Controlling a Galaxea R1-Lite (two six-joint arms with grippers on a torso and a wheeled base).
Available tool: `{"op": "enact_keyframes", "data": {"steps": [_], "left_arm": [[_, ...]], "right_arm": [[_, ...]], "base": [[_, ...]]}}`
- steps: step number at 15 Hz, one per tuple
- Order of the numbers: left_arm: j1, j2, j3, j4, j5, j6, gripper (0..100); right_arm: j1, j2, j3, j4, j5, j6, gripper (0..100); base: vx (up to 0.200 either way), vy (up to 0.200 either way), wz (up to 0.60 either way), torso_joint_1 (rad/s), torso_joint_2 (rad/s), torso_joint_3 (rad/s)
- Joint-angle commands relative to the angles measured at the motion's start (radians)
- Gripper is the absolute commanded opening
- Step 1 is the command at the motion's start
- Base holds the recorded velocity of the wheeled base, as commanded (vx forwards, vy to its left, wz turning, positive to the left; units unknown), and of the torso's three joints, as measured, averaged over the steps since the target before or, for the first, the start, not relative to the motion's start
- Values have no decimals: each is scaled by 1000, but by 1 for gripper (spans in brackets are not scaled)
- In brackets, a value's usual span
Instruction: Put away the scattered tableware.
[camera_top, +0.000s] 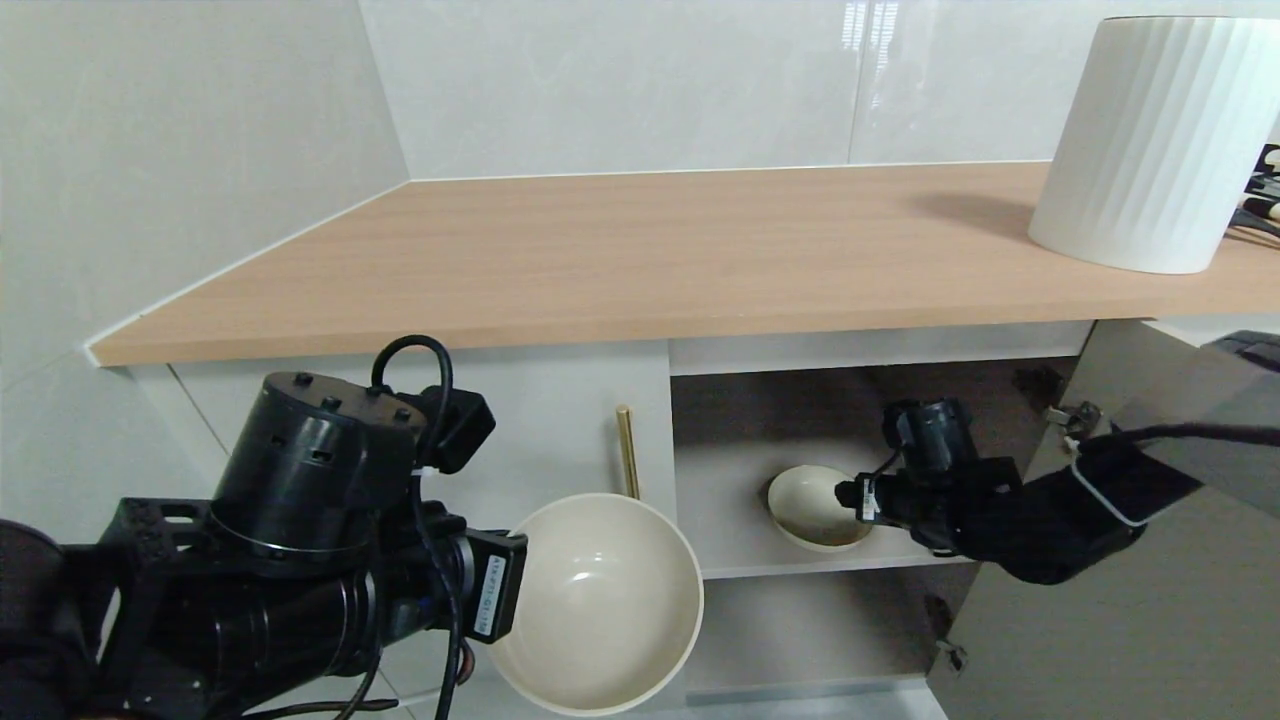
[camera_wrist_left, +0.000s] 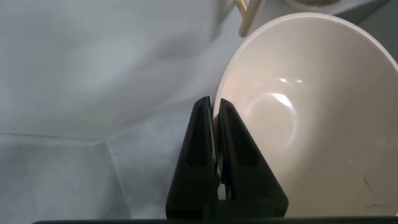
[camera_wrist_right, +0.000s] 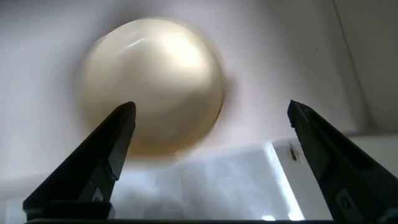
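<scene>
The left gripper (camera_top: 503, 590) (camera_wrist_left: 215, 107) is clamped on the rim of the large bowl (camera_top: 600, 600) (camera_wrist_left: 311, 124), in front of the closed cabinet door (camera_top: 560, 420) below the bench (camera_top: 600, 260) front edge. The right gripper (camera_top: 852, 495) (camera_wrist_right: 210, 111) is spread wide, just beside the small bowl (camera_top: 810, 505) (camera_wrist_right: 155, 81) near the shelf (camera_top: 720, 545) front edge.

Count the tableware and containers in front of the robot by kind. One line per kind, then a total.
Bowls: 2, the held bowl pinched at its rim by the left gripper, and the shelf bowl inside the open cabinet.
White ribbed container: 1, standing on the countertop.
Total: 3
</scene>
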Motion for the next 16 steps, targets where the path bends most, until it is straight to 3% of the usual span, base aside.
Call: {"op": "enact_keyframes", "data": {"steps": [1,2,4,5,7,9,10,12,16], "left_arm": [[-3,14,-7,-4,0,26,0],[-1,5,-25,-12,2,132,0],[-1,14,-33,-18,0,207,0],[-3,49,-37,-30,-14,214,0],[-10,121,-34,-87,-14,207,0],[-43,173,-34,-133,-10,152,0],[-67,198,-34,-165,-9,98,0],[-90,223,-34,-176,0,86,0],[-126,216,-36,-205,9,50,0]], "right_arm": [[69,-270,165,8,71,-108,100],[124,-380,198,20,96,-125,100],[179,-487,205,127,122,-125,100],[207,-538,198,189,175,-119,100],[285,-581,194,252,220,-73,100],[320,-586,196,262,223,-61,100],[337,-584,201,264,243,-61,100],[368,-583,217,264,297,-61,100],[388,-526,216,262,303,-44,100]], "base": [[0,0,0,0,0,0],[0,0,0,0,0,0],[0,0,0,0,0,0],[0,0,0,0,0,0],[0,0,0,0,0,0],[0,0,0,0,0,0],[0,0,0,0,0,0],[0,0,0,0,0,0],[0,0,0,0,0,0]]}}
